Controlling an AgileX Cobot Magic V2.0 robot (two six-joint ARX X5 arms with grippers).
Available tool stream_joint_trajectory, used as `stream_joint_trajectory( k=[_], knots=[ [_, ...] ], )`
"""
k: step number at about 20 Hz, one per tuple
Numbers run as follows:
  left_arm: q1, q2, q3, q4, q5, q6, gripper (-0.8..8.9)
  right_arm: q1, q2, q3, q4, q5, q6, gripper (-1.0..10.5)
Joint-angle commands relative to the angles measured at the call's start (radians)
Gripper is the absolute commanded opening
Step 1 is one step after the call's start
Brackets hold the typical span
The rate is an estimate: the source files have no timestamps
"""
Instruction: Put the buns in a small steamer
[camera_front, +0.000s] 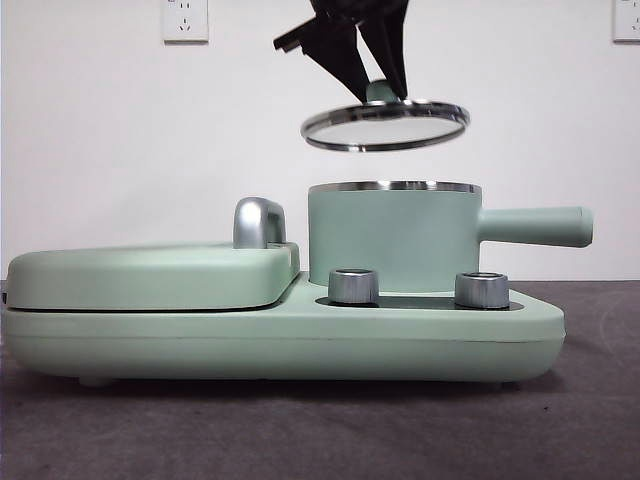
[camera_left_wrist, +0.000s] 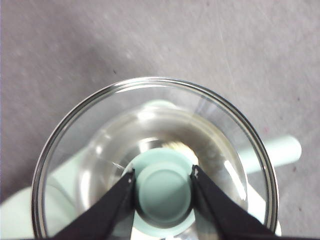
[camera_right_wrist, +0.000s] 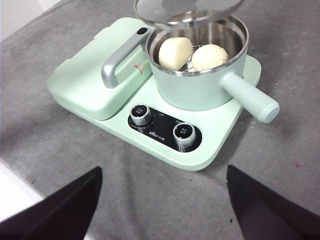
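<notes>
The small steamer (camera_front: 390, 240) stands on the mint-green cooker base, its straight handle (camera_front: 535, 226) pointing right. My left gripper (camera_front: 372, 92) is shut on the green knob (camera_left_wrist: 164, 192) of the glass lid (camera_front: 385, 125) and holds the lid tilted above the steamer's steel rim. Inside the open steamer (camera_right_wrist: 200, 85) lie both buns: the smooth one (camera_right_wrist: 175, 53) and the ridged one (camera_right_wrist: 210, 56), side by side. My right gripper (camera_right_wrist: 165, 200) hangs open, well back from the cooker, over the grey table, with nothing between its jaws.
A flat green lidded griddle (camera_front: 150, 275) with a chrome handle (camera_front: 258, 222) fills the left half of the cooker base (camera_front: 300, 340). Two steel dials (camera_front: 353, 286) (camera_front: 481, 290) stand at the front of the base. Grey tabletop (camera_right_wrist: 60, 145) surrounds the cooker.
</notes>
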Motion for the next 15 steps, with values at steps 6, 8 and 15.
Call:
stream_joint_trajectory(
  k=[6,8,15],
  knots=[
    [-0.028,0.018,-0.031,0.067,-0.005,0.002,0.16,0.008,0.0,0.006,0.01,0.003,0.007,4.0],
    [-0.028,0.019,-0.047,0.063,-0.005,0.0,0.16,0.008,0.0,0.006,0.01,0.004,0.006,4.0],
    [-0.028,0.019,-0.085,0.081,-0.024,-0.003,0.16,0.008,0.0,0.006,0.011,0.004,0.006,4.0]
  ],
)
